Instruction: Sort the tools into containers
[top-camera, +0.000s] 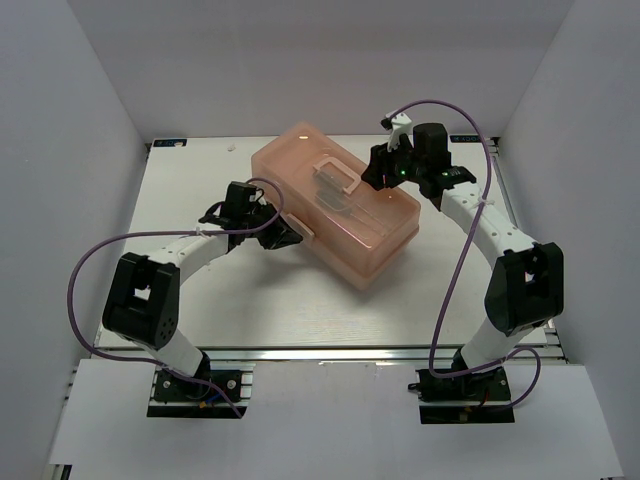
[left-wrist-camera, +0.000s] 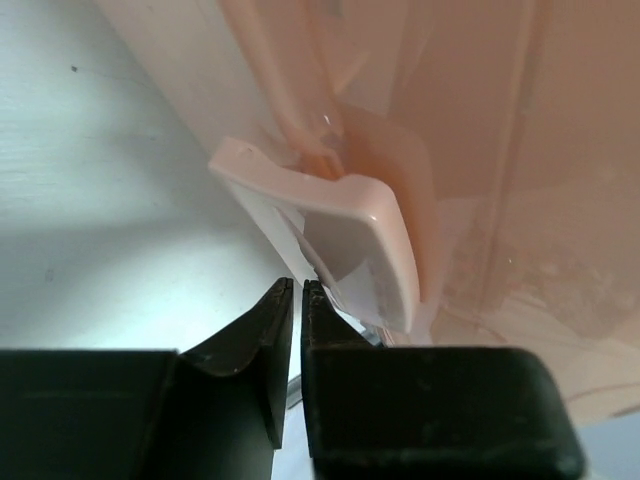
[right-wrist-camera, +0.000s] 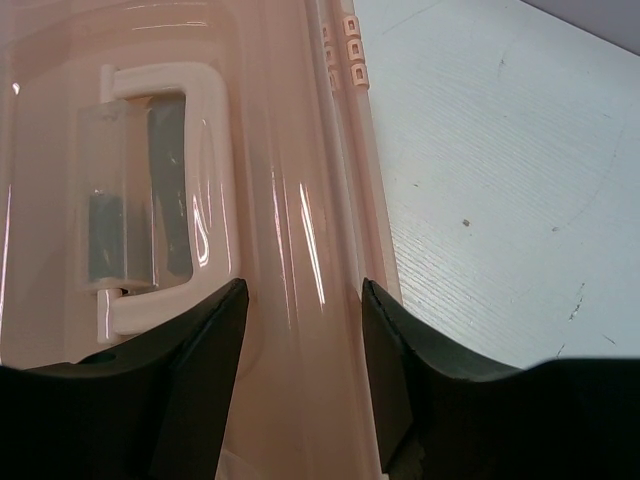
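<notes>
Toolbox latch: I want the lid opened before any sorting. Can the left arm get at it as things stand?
Probably yes. The left fingers sit just short of the white latch on the toolbox wall, with nothing between them.

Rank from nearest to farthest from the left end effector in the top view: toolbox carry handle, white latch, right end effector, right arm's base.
Measured from the left end effector:
1. white latch, at its fingertips, on the toolbox's near-left side.
2. carry handle, on the toolbox's top.
3. right end effector, at the toolbox's far-right side.
4. right arm's base, at the table's near edge.
</notes>
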